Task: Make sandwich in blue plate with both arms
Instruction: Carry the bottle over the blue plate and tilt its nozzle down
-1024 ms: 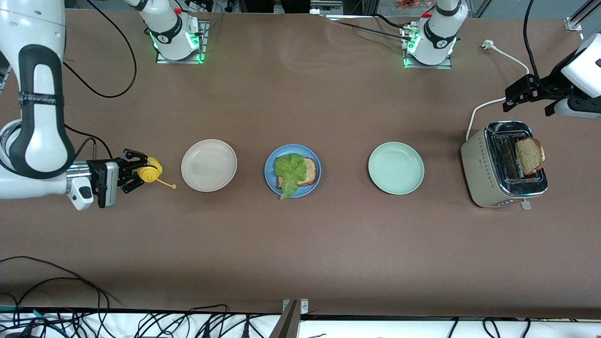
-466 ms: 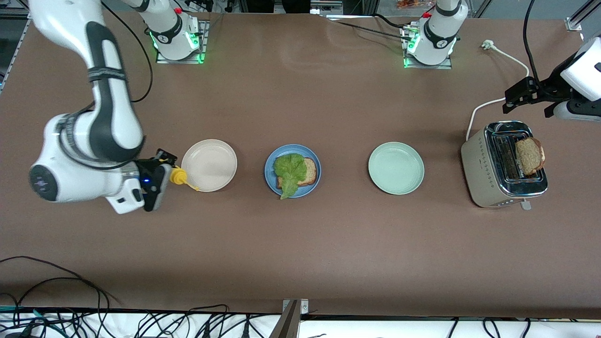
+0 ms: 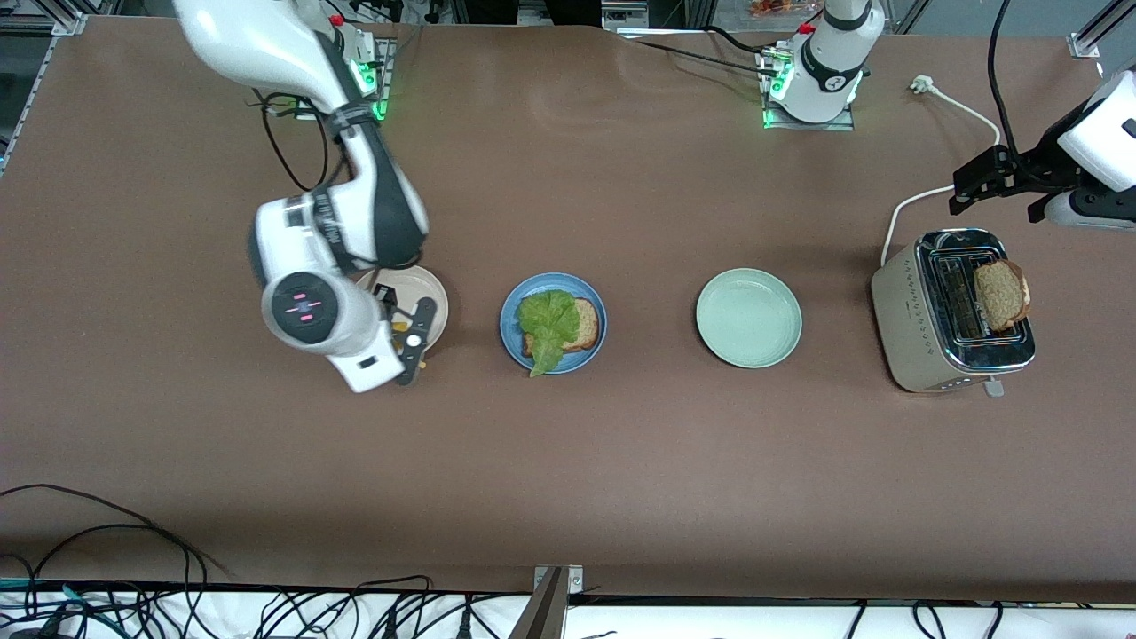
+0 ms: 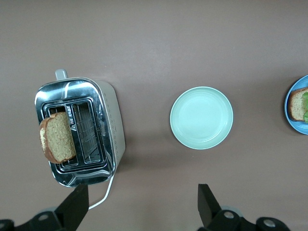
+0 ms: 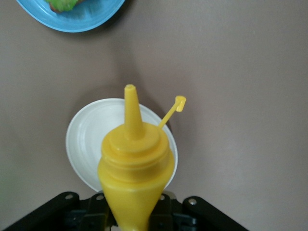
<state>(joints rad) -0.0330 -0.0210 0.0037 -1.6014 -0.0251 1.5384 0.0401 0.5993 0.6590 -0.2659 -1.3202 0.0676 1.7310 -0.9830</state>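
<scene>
Mustard bottle [image 5: 134,166] clamped in my right hand [image 5: 130,211] over the beige plate [image 5: 84,139]; I should carry it nozzle-first to the lettuce [image 3: 546,324] on the blue plate [image 3: 510,306] before squeezing. Left hand [image 4: 139,207], spread wide, waits above the toaster [image 4: 82,132].

Three plates stand in a row across the desk [image 3: 621,461]. The beige plate [image 3: 433,297] is toward the right arm's end, the blue plate [image 3: 511,312] in the middle, the pale green plate [image 3: 748,318] toward the left arm's end. A toast slice [image 3: 584,324] lies on the blue plate with a lettuce leaf [image 3: 545,327] on it. The toaster [image 3: 941,311] stands at the left arm's end with another toast slice [image 3: 1002,294] in its slot. The right gripper [image 3: 410,339], jaws clamped on a mustard bottle [image 5: 135,163], is over the beige plate; the left gripper [image 3: 994,180] is over the desk beside the toaster.
</scene>
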